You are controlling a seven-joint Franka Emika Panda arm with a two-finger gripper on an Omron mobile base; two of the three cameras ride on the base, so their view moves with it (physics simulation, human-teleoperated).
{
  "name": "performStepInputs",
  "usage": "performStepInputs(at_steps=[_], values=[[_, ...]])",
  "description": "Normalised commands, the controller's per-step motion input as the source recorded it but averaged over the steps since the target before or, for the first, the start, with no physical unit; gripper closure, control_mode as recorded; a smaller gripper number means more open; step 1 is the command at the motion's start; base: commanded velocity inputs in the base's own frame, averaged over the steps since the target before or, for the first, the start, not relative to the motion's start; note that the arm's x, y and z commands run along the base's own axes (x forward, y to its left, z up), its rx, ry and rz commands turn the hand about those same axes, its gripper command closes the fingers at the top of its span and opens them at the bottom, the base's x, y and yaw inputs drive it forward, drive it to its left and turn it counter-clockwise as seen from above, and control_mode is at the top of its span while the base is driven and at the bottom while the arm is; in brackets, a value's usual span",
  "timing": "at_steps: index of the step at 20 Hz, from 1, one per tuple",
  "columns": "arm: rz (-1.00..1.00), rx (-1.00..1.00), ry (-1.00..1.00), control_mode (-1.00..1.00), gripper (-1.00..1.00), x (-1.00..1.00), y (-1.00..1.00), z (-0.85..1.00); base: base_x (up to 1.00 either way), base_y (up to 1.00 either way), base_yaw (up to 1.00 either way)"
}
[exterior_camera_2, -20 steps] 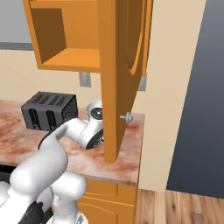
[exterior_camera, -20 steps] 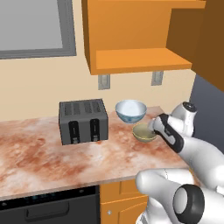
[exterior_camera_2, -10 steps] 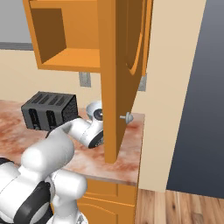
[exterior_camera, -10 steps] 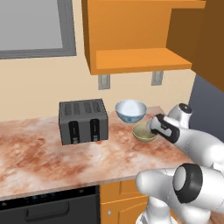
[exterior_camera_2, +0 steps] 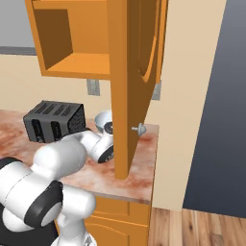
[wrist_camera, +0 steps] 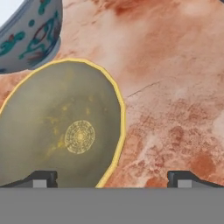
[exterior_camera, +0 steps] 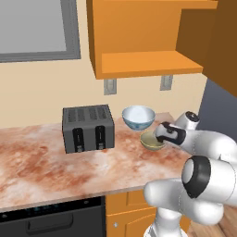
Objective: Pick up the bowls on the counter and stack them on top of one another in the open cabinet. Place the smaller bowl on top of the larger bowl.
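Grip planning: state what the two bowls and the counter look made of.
Smaller bowl: probably glazed ceramic; olive inside, yellow rim, printed medallion.
Larger bowl: likely glazed porcelain; white with painted blue pattern.
Counter: polished stone look, reddish marbling; being rendered, uncertain.

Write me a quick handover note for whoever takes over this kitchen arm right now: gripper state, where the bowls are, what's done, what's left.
Gripper: open, empty, low over the rim of the smaller bowl, one fingertip over its inside, the other outside.
Smaller bowl: on the counter, beside the larger bowl, right of the toaster.
Cabinet: open, shelf bare.
Done: approach to the smaller bowl.
Left: both bowls into the cabinet, larger first, smaller on top.
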Motion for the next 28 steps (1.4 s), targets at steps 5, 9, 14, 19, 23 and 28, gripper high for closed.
performStepInputs(at_steps=[5,9,14,19,23,28], values=[[0.00,0.00,-0.01,-1.00,-1.00,0.18,0.00,-0.23,0.00,0.00,0.00],[0.00,0.00,-0.01,-1.00,-1.00,0.17,0.00,-0.22,0.00,0.00,0.00],[0.00,0.00,-0.01,-1.00,1.00,0.15,0.00,-0.20,0.00,0.00,0.00],[0.00,0.00,0.00,-1.00,1.00,0.07,0.00,-0.09,0.00,0.00,0.00],[0.00,0.00,0.00,-1.00,1.00,0.00,0.00,0.00,0.00,0.00,0.00],[0.00,0.00,-0.04,-1.00,1.00,-0.06,0.00,0.13,0.00,0.00,0.00]])
